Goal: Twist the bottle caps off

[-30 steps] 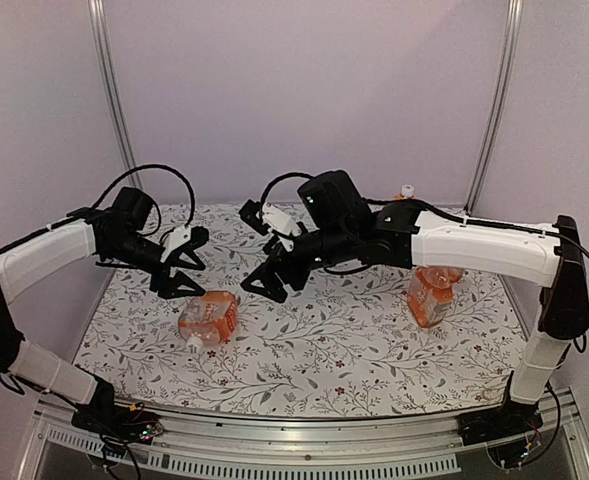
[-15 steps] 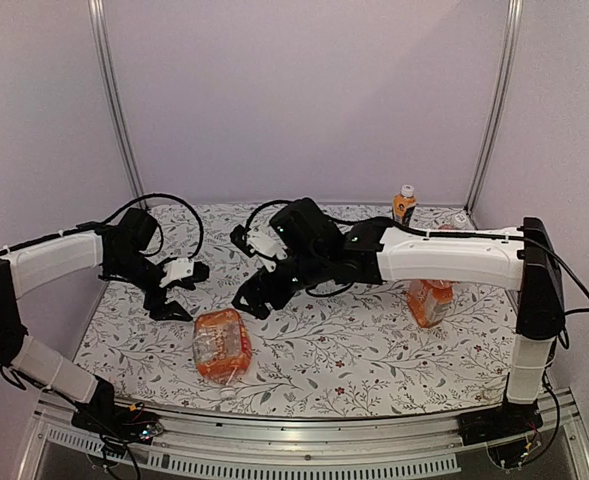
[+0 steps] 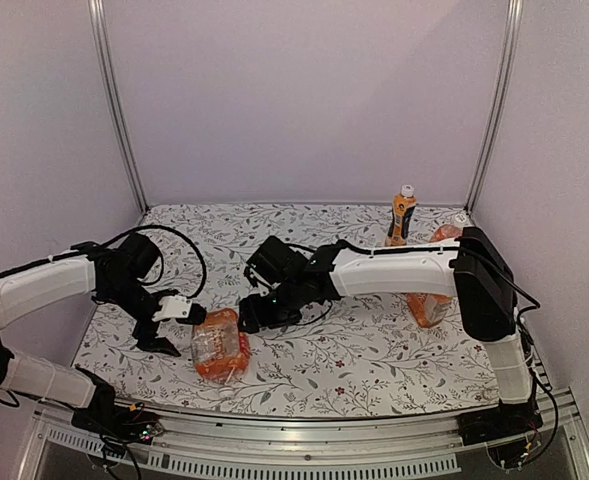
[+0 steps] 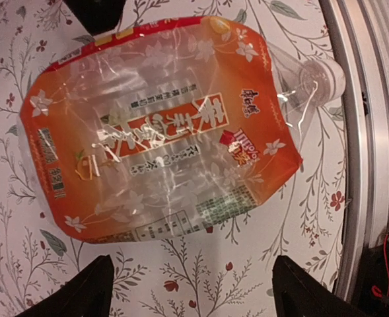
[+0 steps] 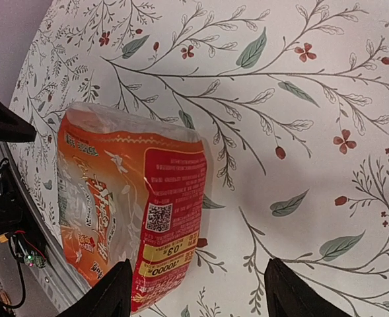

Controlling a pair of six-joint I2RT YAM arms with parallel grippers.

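Observation:
A squat clear bottle (image 3: 220, 345) with an orange label lies on its side near the table's front edge. It fills the left wrist view (image 4: 161, 139), with its white cap (image 4: 321, 78) toward the metal rail. My left gripper (image 3: 164, 325) is open and empty just left of it, and the bottle lies beyond its fingertips (image 4: 191, 300). My right gripper (image 3: 246, 315) is open and empty at the bottle's far right, and the bottle's base end (image 5: 128, 205) lies beside its left finger (image 5: 105, 294). A tall slim bottle (image 3: 402, 220) stands upright at the back with its cap (image 3: 407, 190) on.
Two more squat bottles are at the right: one (image 3: 429, 302) partly behind my right arm, one (image 3: 449, 232) at the back by the wall. The metal rail (image 4: 372, 132) runs along the table's front edge close to the lying bottle's cap.
Both arms have come down and toward the front, ending on either side of the lying bottle. The bottle slid toward the front edge and turned, then stayed still.

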